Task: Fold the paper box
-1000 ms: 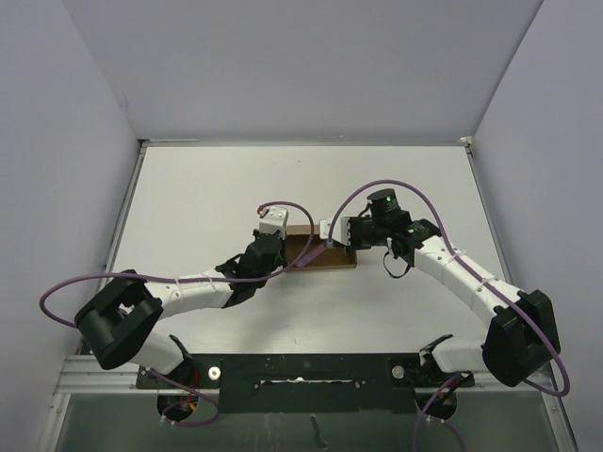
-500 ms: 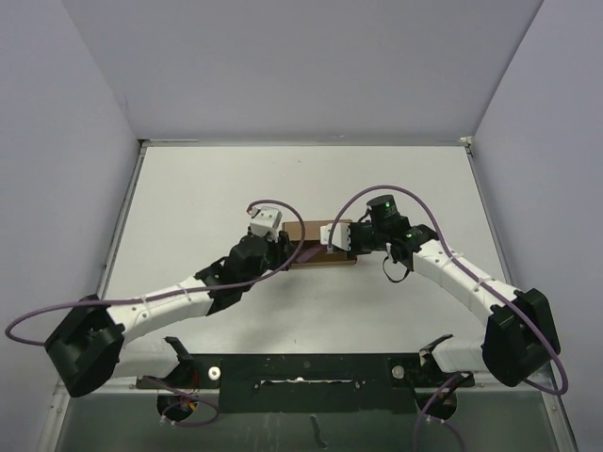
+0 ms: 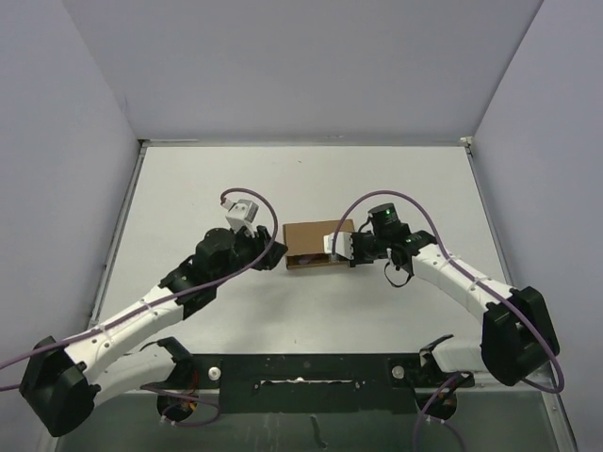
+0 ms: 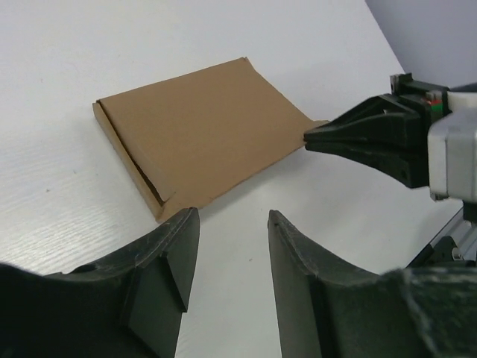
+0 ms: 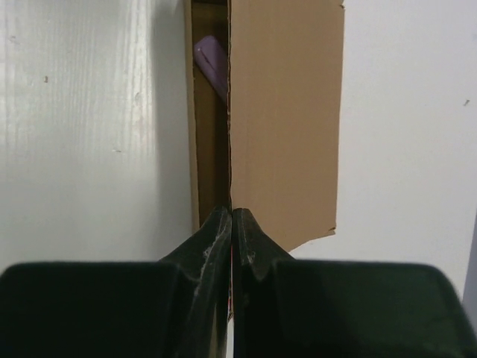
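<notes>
Your right end effector (image 5: 231, 218) is pinched shut on the slightly raised lid edge of the paper box (image 5: 287, 112). The box is lying flat on the white tabletop (image 3: 207, 188), at the centre of the top view. A small purple object (image 5: 211, 58) is showing in the gap under the lid. Your left end effector (image 4: 232, 253) is hanging open just beside the box's left end, not touching it.

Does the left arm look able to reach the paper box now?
Probably yes: the open left gripper faces the paper box with only table surface between, and the right gripper pinches the opposite side.
</notes>
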